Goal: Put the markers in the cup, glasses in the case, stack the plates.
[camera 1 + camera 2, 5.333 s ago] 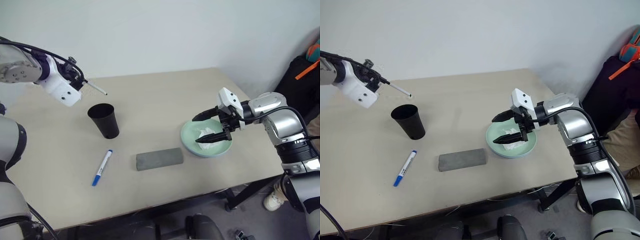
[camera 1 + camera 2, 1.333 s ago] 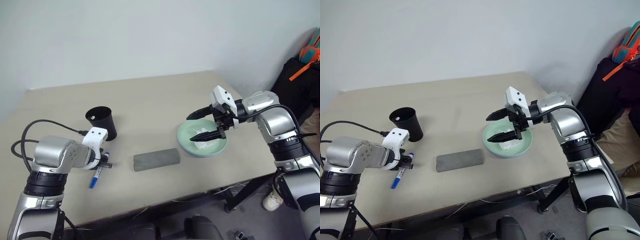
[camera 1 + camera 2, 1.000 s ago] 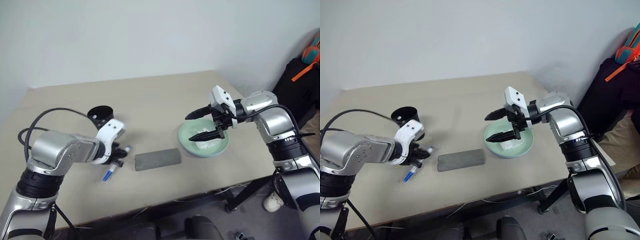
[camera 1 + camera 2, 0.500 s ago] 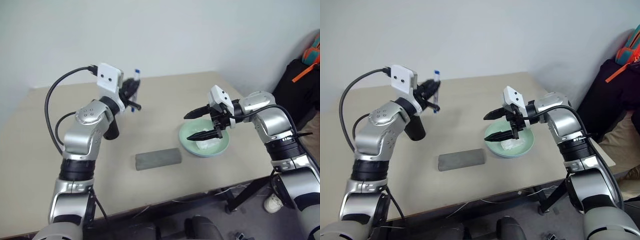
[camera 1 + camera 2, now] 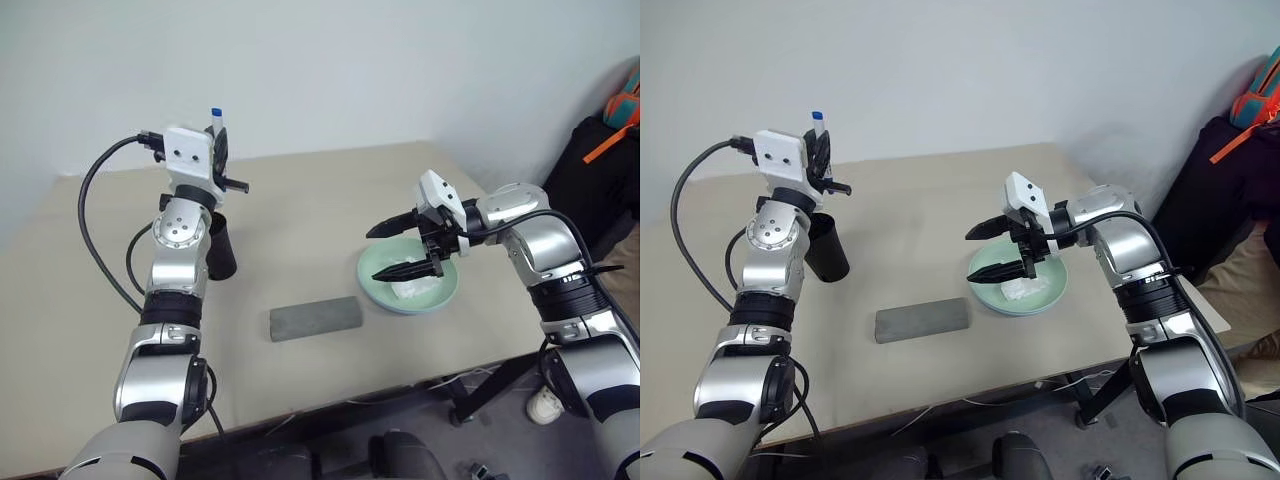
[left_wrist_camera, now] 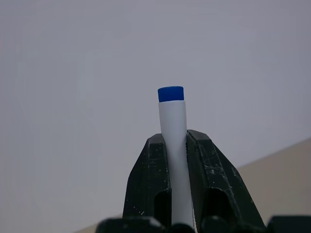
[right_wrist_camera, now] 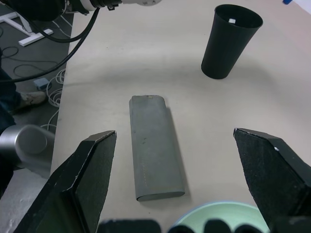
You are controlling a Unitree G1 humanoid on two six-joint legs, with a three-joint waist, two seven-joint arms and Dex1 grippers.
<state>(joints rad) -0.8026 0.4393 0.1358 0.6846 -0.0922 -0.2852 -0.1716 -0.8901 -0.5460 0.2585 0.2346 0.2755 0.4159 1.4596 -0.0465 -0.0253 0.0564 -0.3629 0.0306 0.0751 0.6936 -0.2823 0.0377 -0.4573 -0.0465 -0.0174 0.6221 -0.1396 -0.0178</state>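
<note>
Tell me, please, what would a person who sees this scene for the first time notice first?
Most striking is the left gripper, raised high above the black cup at the table's left and shut on a blue-capped marker that points up. On the right, the open right gripper hovers over the mint green plate, which holds a crumpled white tissue. The closed grey case lies between them.

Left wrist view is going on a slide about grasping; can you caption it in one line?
Left gripper shut on the blue-capped marker, which stands upright between its black fingers.
</note>
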